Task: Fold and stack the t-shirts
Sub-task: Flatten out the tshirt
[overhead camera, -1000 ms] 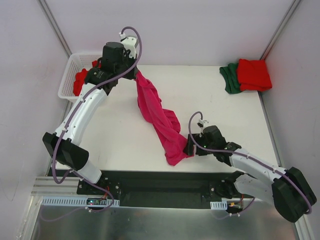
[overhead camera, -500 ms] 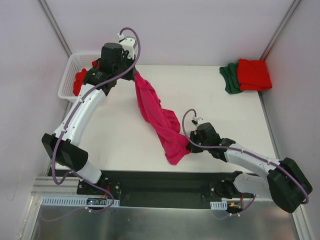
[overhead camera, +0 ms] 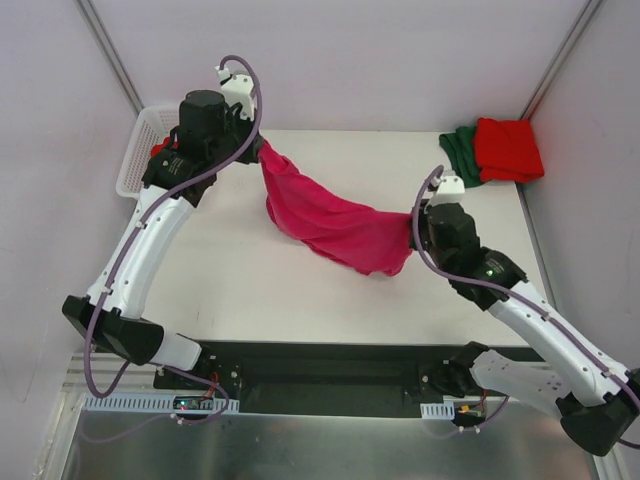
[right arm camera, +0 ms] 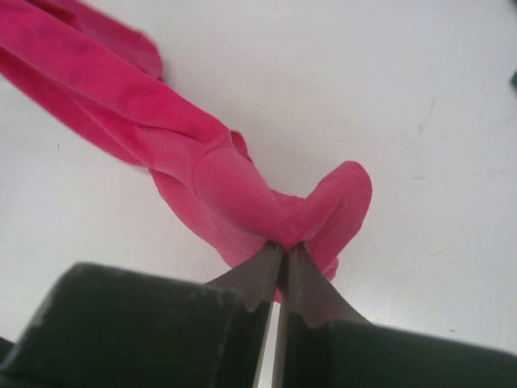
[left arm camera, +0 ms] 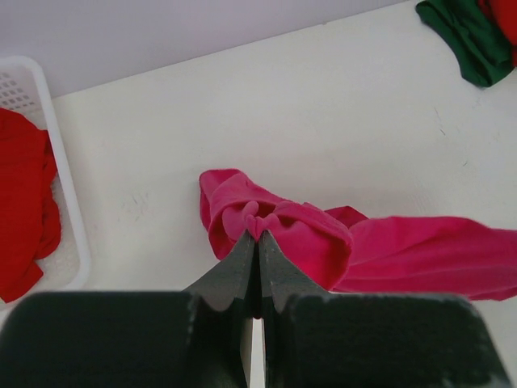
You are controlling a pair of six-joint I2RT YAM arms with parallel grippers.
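Observation:
A magenta-pink t-shirt (overhead camera: 335, 226) hangs stretched between both grippers over the middle of the table. My left gripper (overhead camera: 262, 150) is shut on its far left end; in the left wrist view the cloth (left arm camera: 283, 230) bunches at the closed tips (left arm camera: 258, 238). My right gripper (overhead camera: 413, 228) is shut on its right end, seen in the right wrist view as a pink fold (right arm camera: 242, 194) pinched at the tips (right arm camera: 285, 246). A folded red t-shirt (overhead camera: 508, 148) lies on a folded dark green t-shirt (overhead camera: 459, 158) at the far right corner. Another red t-shirt (left arm camera: 23, 206) lies in the basket.
A white lattice basket (overhead camera: 139, 155) stands at the table's far left edge, partly hidden by my left arm. The white table (overhead camera: 240, 270) ends at a black rail along the near edge. Grey walls close in on left, back and right.
My right gripper has shut on the pink t-shirt's lower end and carried it up and to the right. The shirt, formerly draped diagonally on the table, now spans between both grippers. The left gripper shifted slightly left.

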